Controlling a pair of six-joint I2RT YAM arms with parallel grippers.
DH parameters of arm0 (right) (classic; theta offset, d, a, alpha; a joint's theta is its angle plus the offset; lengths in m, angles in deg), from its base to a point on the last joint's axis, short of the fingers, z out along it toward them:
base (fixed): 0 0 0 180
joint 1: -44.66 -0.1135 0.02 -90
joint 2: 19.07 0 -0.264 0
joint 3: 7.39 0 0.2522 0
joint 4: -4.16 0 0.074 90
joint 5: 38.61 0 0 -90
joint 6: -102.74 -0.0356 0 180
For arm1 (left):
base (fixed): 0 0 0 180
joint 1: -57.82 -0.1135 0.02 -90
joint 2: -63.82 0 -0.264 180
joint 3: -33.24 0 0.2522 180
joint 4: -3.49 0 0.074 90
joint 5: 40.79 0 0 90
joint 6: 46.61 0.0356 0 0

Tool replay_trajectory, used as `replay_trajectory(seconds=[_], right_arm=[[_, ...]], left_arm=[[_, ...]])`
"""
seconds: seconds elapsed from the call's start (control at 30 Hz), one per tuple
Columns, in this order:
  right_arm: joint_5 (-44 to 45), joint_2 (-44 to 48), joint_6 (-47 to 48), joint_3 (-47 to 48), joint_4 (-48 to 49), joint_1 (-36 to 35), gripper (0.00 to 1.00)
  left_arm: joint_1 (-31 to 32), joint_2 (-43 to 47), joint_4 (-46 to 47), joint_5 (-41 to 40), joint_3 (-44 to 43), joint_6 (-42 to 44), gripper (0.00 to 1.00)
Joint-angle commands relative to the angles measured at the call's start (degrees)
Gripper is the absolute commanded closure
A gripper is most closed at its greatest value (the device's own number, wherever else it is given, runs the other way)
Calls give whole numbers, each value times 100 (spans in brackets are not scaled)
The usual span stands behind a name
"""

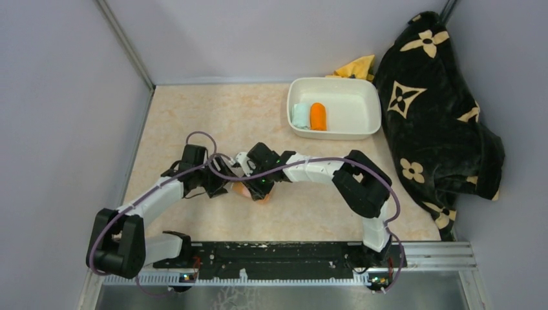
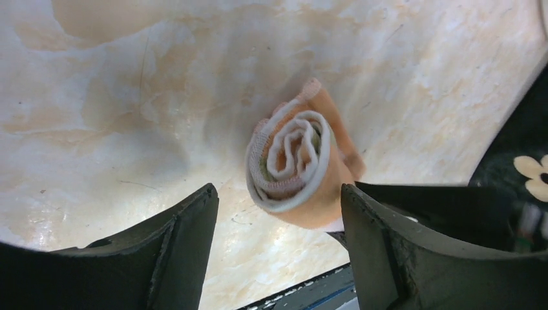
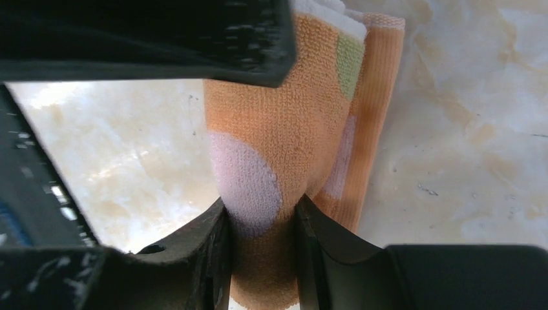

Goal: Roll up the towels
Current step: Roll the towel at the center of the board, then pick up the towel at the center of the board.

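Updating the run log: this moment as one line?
step: third roll formed | right tool: shut on dotted towel | left tool: open at roll end | white tub: mint towel, orange towel rolled inside

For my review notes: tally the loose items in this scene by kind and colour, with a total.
Pale mint green rolled towel: 1
Plain bright orange rolled towel: 1
Orange pastel-spotted rolled towel: 1
White rectangular tub: 1
Black blanket with tan flowers: 1
Crumpled yellow cloth: 1
Total: 6

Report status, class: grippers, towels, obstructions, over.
Right gripper shut on dotted towel, rolled. Left gripper open at its end. Mint towel and orange towel rolled in white tub. Black blanket beside tub, not obstructing.
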Motion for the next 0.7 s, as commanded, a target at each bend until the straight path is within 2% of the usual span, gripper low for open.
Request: replay_trajectory(seconds=[0.0, 0.2, 0.3, 0.47, 0.67], right_arm=[[-2312, -700, -811, -73, -486, 363, 70], [-3492, -1116, -1525, -84, -127, 726, 70], [-3758, -1207, -2023, -251, 335, 880, 69], [-3333, -1108, -2462, -428, 735, 990, 66], [-1992, -74, -2139, -550, 563, 881, 48]], left_arm=[[-69, 383, -63, -2, 93, -114, 24], [-66, 541, 245, 381, 364, -388, 24], [-55, 375, 543, 551, 520, -488, 26], [-14, -47, 853, 624, 749, -582, 34], [24, -488, 758, 468, 656, -409, 43]])
